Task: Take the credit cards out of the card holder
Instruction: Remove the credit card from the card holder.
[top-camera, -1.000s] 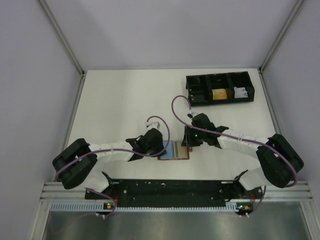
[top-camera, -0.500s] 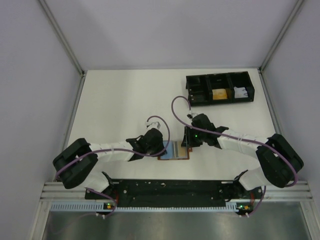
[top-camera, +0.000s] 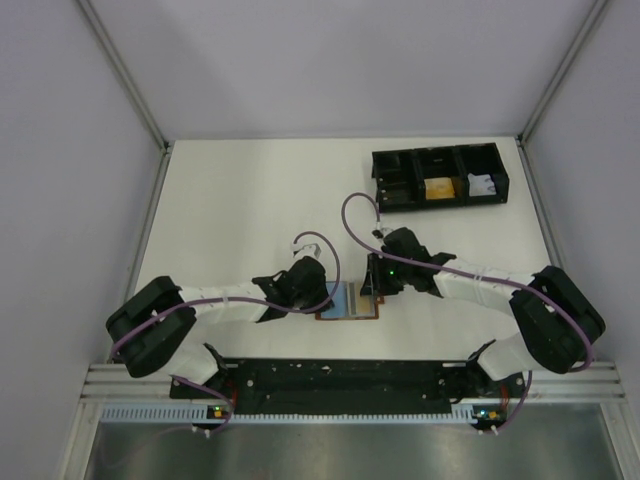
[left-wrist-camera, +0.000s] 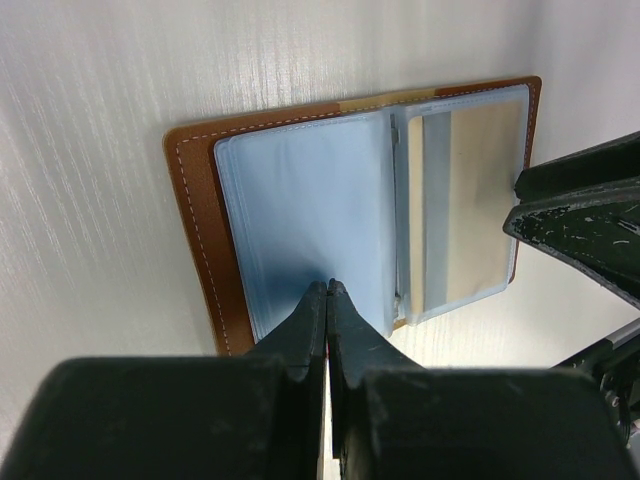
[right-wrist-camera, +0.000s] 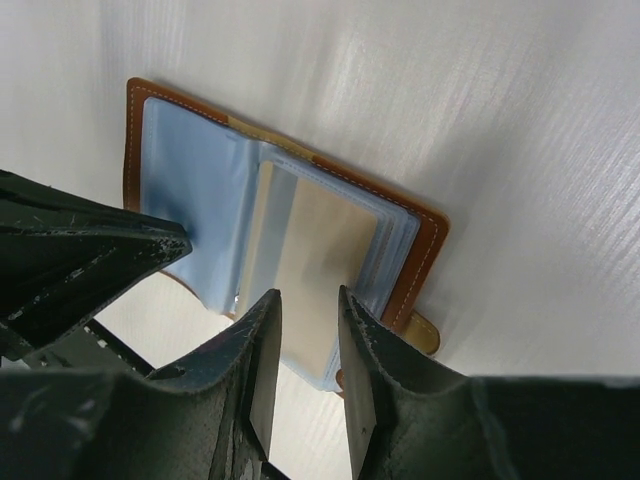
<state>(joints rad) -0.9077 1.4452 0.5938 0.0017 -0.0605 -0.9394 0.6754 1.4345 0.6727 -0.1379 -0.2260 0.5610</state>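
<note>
**Fig.** Brown leather-like folding card holder (top-camera: 350, 301), rectangular, lies open flat on the white table (top-camera: 230, 210). It sits just inside the near edge, approx. at its ctr, between the two arms.

- **Inside the holder:** pale blue clear plastic sleeves (left-wrist-camera: 300, 210). A tan card (right-wrist-camera: 318, 245) sits in a sleeve on the holder's R half.
- **Tab:** a small tan closure tab (right-wrist-camera: 424, 334) sticks out at the R edge.
- **L gripper (left-wrist-camera: 327, 290):** fingers pressed tight together, tips down on the blue sleeve of the L half.
- **R gripper (right-wrist-camera: 305, 297):** fingers part-way apart w/ a narrow gap, tips over the tan card's sleeve. Whether they touch or pinch it cannot be told.
- **Tray:** a black plastic three-compartment tray (top-camera: 445, 204) stands near the far R corner of the table, well apart from the holder. An orange-yellow item (top-camera: 437, 189) is in its middle compartment and a white item (top-camera: 483, 185) in the R one.
</note>
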